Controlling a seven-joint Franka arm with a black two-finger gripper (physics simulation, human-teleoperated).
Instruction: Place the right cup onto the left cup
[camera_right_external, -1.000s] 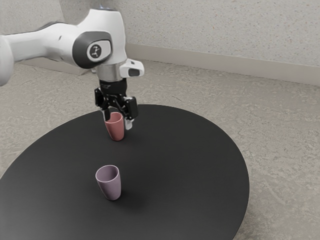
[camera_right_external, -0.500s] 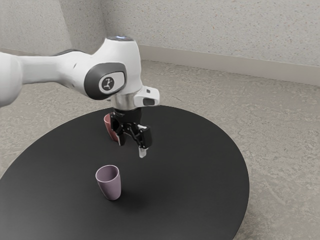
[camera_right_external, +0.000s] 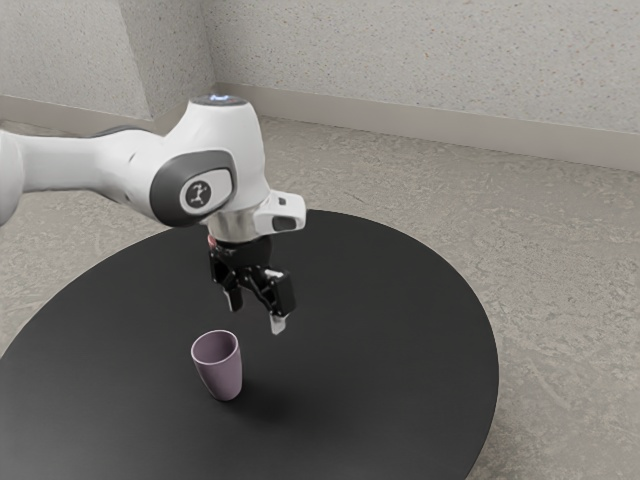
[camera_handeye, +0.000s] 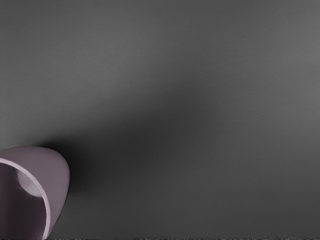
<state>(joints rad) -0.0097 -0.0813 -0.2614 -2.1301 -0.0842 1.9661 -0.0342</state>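
A round, matt black table (camera_right_external: 390, 370) spreads beneath a jointed white-and-grey robot arm (camera_right_external: 90, 165), which reaches in from the exterior view's left. From the arm hangs a black two-finger gripper (camera_right_external: 257, 312), its fingers spread apart above the tabletop with nothing between them. Lower than the hand and beside it, on the side toward the exterior camera, a smooth, dusty-purple tapered cup (camera_right_external: 219, 372) stands upright, mouth up, clear of the fingertips. This is probably the right cup, the one to lift. Behind the hand and mostly hidden by it is a small reddish-pink patch (camera_right_external: 212, 242), likely part of the other cup. The purple cup looks light, thin-walled and stiff, perhaps plastic or ceramic; its sleek sides could slip, and if ceramic it could chip. Because it narrows toward the base, a low squeeze might let it slide or tip. A better hold would be one finger inside and one outside the rim (camera_handeye: 40, 185), or a level, gentle pinch across the upper body, leaving the base free to nest.
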